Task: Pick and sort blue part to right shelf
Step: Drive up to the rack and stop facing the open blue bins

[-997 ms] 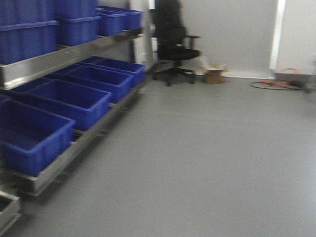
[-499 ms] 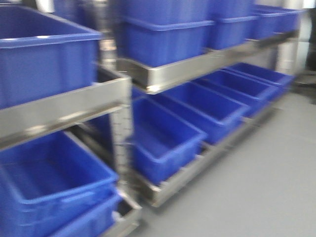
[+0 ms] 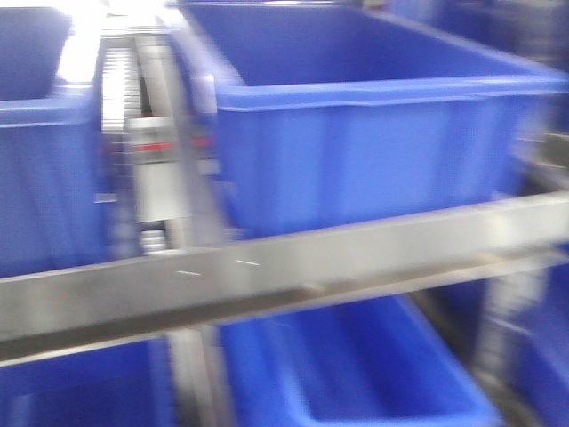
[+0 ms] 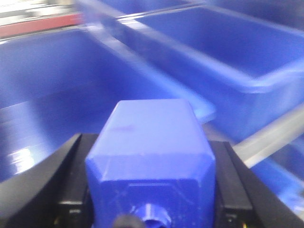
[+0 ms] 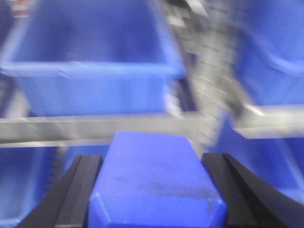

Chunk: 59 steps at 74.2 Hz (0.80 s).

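Observation:
A blocky blue part [image 4: 151, 135] fills the left wrist view, and my left gripper [image 4: 151, 159] is shut on it, black fingers [image 4: 66, 166] pressing both sides. A second blue part [image 5: 154, 178] sits between the black fingers [image 5: 83, 185] of my right gripper [image 5: 154, 187], which is shut on it. The right shelf's steel front rail [image 3: 293, 267] crosses the blurred front view close up, with a large blue crate [image 3: 373, 133] right above it. Neither gripper shows in the front view.
White roller tracks [image 3: 120, 84] run between two upper crates. More blue crates [image 3: 356, 374] sit on the lower level. Below the left gripper lie open blue crates [image 4: 228, 42]. The right wrist view faces a steel rail [image 5: 85, 126] under a crate [image 5: 90, 61], beside a perforated upright [image 5: 209, 85].
The front view swung left from open floor and an office chair to the shelves, then closed in until the steel rail and several crates fill the frame.

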Each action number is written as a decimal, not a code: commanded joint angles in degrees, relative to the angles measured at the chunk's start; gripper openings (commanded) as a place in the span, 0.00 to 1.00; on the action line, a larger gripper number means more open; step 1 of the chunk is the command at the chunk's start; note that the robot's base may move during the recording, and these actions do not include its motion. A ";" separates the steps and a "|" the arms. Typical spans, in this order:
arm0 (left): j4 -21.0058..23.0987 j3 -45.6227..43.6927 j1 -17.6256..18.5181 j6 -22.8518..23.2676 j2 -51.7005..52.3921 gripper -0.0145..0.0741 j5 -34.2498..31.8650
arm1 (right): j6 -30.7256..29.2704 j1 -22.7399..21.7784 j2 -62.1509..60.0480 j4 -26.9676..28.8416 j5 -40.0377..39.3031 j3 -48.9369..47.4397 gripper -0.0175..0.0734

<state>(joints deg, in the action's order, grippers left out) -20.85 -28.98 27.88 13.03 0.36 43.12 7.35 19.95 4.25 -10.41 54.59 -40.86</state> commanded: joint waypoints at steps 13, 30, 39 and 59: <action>-0.73 -1.48 0.06 -0.01 1.03 0.54 -5.00 | -0.33 -0.08 1.31 -0.89 -4.96 -1.55 0.51; -0.73 -1.48 0.04 -0.01 1.03 0.54 -5.00 | -0.33 -0.08 1.31 -0.89 -4.96 -1.55 0.51; -0.73 -1.48 0.04 -0.01 1.03 0.54 -5.00 | -0.33 -0.08 1.31 -0.89 -4.96 -1.55 0.51; -0.73 -1.48 0.04 -0.01 1.03 0.54 -5.00 | -0.33 -0.08 1.31 -0.89 -4.96 -1.55 0.51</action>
<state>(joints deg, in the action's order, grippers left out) -20.85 -28.98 27.88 13.03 0.36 43.12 7.35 19.95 4.25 -10.41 54.59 -40.86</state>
